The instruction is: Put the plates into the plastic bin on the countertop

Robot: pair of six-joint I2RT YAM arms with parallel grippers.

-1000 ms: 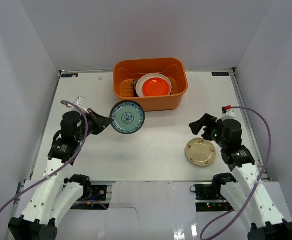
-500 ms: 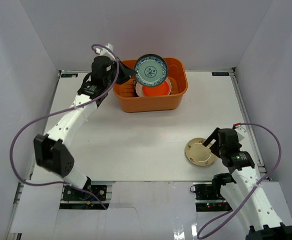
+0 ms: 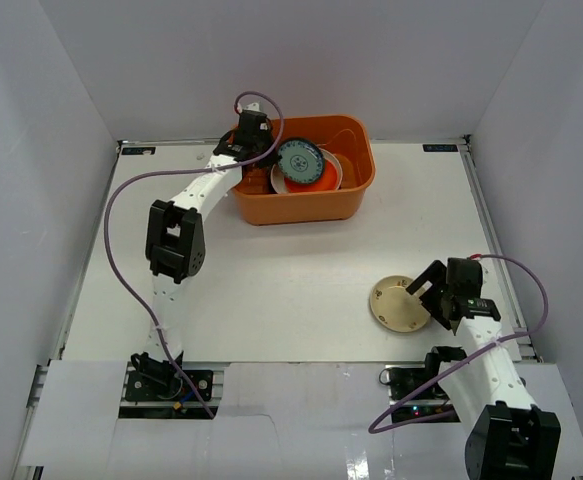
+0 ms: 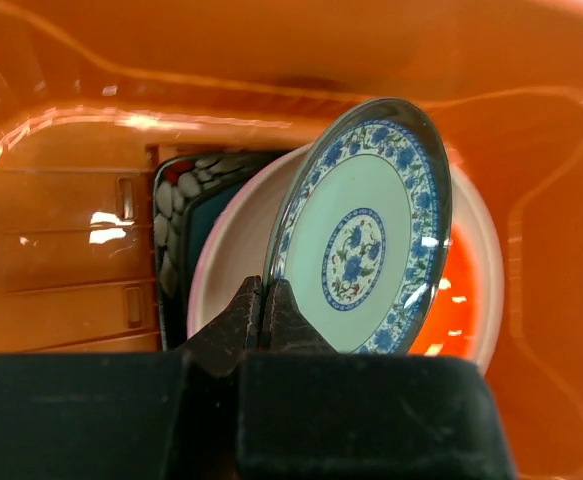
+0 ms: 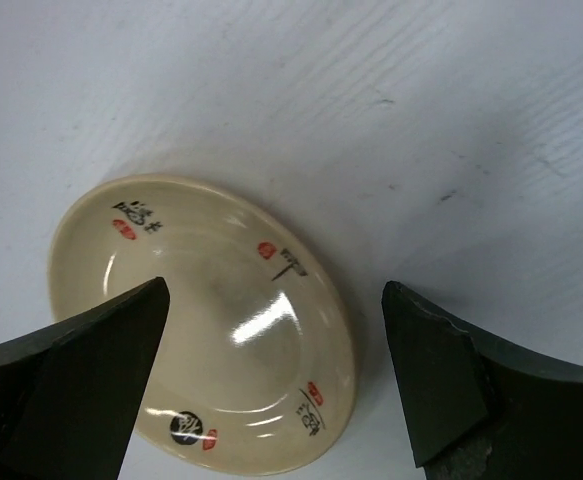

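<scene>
Left gripper [image 4: 263, 300], clamped on the rim of the blue plate [image 4: 361, 230], holds it on edge in the bin [image 3: 301, 205] over the stack [image 4: 226, 260]; right gripper [image 5: 273, 300], wide open, straddles the rim of the cream plate [image 5: 211, 330] on the countertop [image 5: 371, 100].

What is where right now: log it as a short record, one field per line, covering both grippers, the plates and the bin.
left gripper: shut on the rim of the blue-green plate, holding it on edge inside the orange bin
right gripper: open, one finger over the cream plate, the other outside its rim
cream plate: flat on the countertop, outside the bin
already in bin: red plate on a pale plate, dark plate partly under them
</scene>
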